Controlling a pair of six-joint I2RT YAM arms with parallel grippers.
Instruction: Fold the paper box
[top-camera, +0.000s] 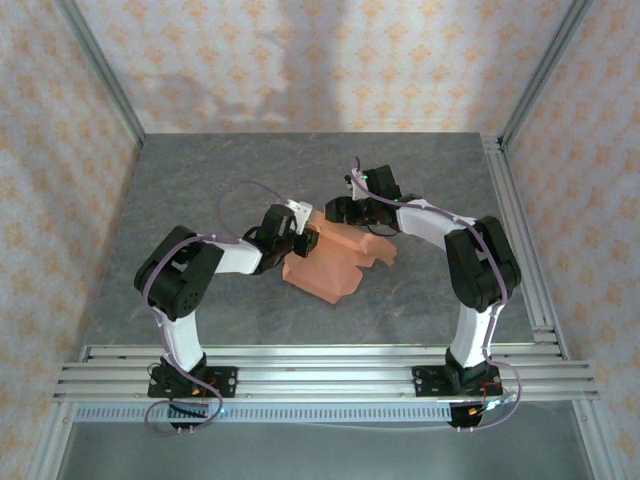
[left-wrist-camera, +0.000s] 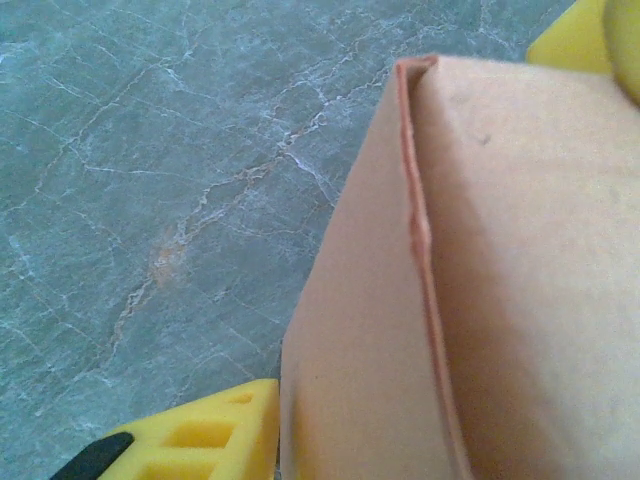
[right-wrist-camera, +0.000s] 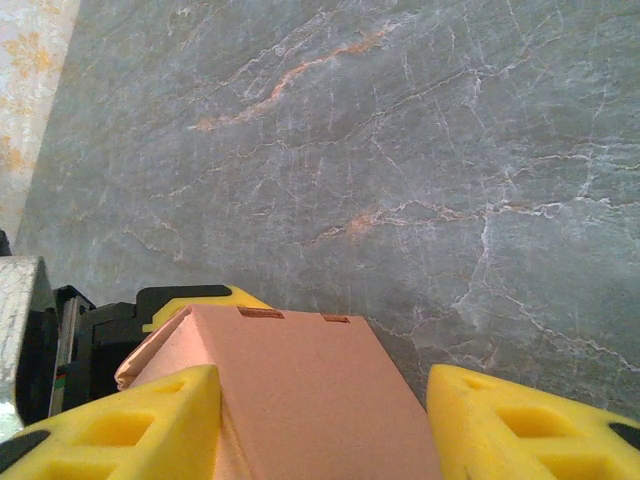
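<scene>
A grey, marble-veined desk (top-camera: 200, 180) sits inside walls of pale wallpaper (top-camera: 300, 60) with an orange flower print, and an aluminium rail (top-camera: 320, 360) along its near edge carries both arm bases. At the middle of the desk lies the paper box (top-camera: 335, 265), salmon-orange and partly folded, with panels raised off the surface and a flatter flap reaching toward the near side. In the left wrist view the paper box (left-wrist-camera: 500, 300) shows a sharp upright fold line running from the top down to the bottom edge, with one panel on each side of it. In the right wrist view the paper box (right-wrist-camera: 300, 390) shows a flat top panel with two small slots along its far edge. The left tool (top-camera: 305, 240) meets the box at its far-left end; its yellow fingers (left-wrist-camera: 210, 440) stand on either side of the cardboard, the lower one touching the panel's edge, but I cannot tell whether they press it. The right tool (top-camera: 345, 212) reaches the box's far side from the right. Its jaws stand apart astride the box, the left finger (right-wrist-camera: 140, 420) against the cardboard and the right finger (right-wrist-camera: 520, 420) just beside it with a sliver of desk between.
</scene>
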